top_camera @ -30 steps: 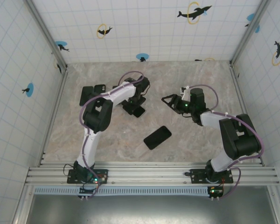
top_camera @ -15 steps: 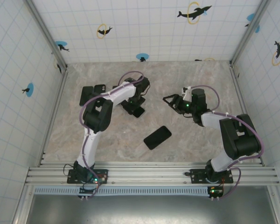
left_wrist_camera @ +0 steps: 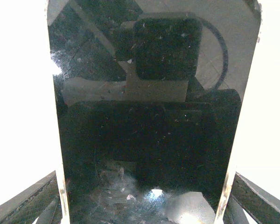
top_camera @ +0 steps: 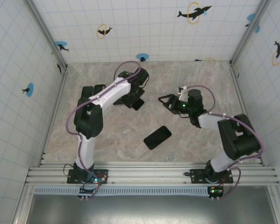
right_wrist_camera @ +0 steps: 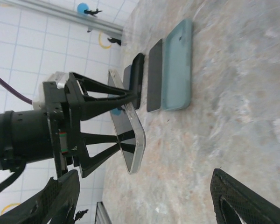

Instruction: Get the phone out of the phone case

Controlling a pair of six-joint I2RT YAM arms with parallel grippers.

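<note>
The left pincer (top_camera: 132,101) is gripping the phone case (right_wrist_camera: 139,140) across its width, one finger on each long side. It is holding the case on edge, with the phone (left_wrist_camera: 144,140) sitting inside it. The pair is hanging over the middle of the bench (top_camera: 107,135), somewhat nearer the far edge than the near one. Whether the lower end is resting on the bench or just clearing it, I cannot tell.

The phone is looking like a stiff, flat slab with a glossy dark glass face. That face is probably slippery under the pads and likely to crack if it drops on a corner. It is likely light enough for one pincer to carry. The case is showing as a thin pale rim wrapping the edges. It probably flexes while the phone does not, so the separation should come from peeling that lip back rather than from pulling hard. A sensible hold is probably one corner of the rim, or the phone's bare glass edge once a corner is freed. The left pincer's squeeze on the long sides may be pinning the shell shut.

The right pincer (top_camera: 165,101) is standing with its fingers spread and nothing between them. It is pointing toward the left edge of the bench at the cased phone, near it but not touching. From the right wrist camera, the phone's thin edge is lining up roughly between those spread fingers, a little ahead of them.

A teal case (right_wrist_camera: 178,65) is lying flat near the left pincer, and a dark phone (top_camera: 157,137) is lying nearer the near edge.
</note>
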